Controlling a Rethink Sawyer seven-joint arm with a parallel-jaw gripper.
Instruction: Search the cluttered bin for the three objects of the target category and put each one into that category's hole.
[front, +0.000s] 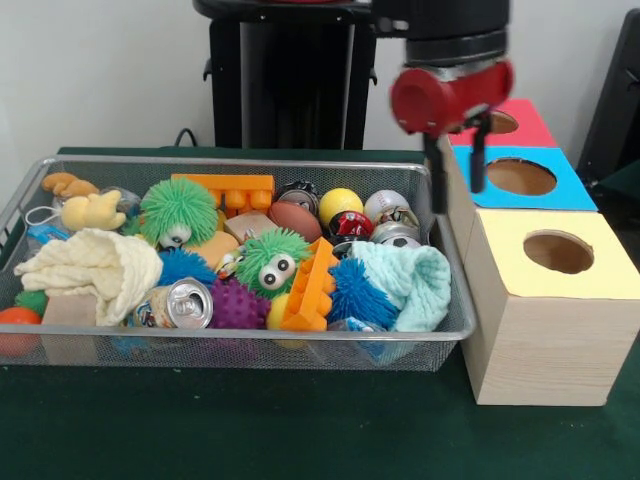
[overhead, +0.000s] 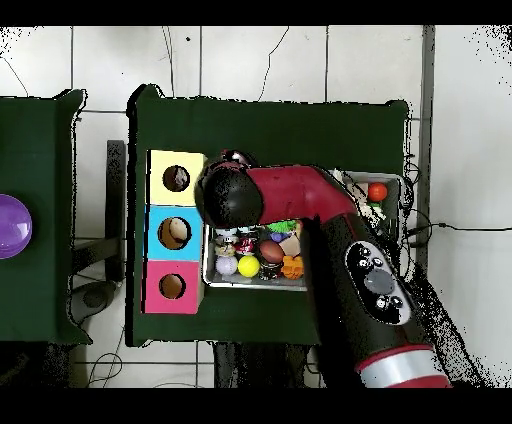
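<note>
The wire mesh bin (front: 250, 337) lies across the table, full of toys. No snack packet shows plainly; small shiny printed bits peek out beside the green spiky ball (front: 229, 263) and among the balls at the right end (front: 399, 216). The yellow-surround hole (front: 558, 252) tops the nearest wooden box, right of the bin. My gripper (front: 457, 196) hangs open and empty over the gap between the bin's right end and the boxes. In the overhead view the arm's head (overhead: 232, 195) hides the gripper, next to the yellow box (overhead: 176, 178).
The blue-surround hole (front: 520, 177) and red-surround hole (front: 500, 122) lie behind the yellow one. The bin holds a silver can (front: 178, 303), spiky balls (front: 178, 208), orange bricks (front: 312, 285), a cream cloth (front: 95, 265) and a mint cloth (front: 412, 285).
</note>
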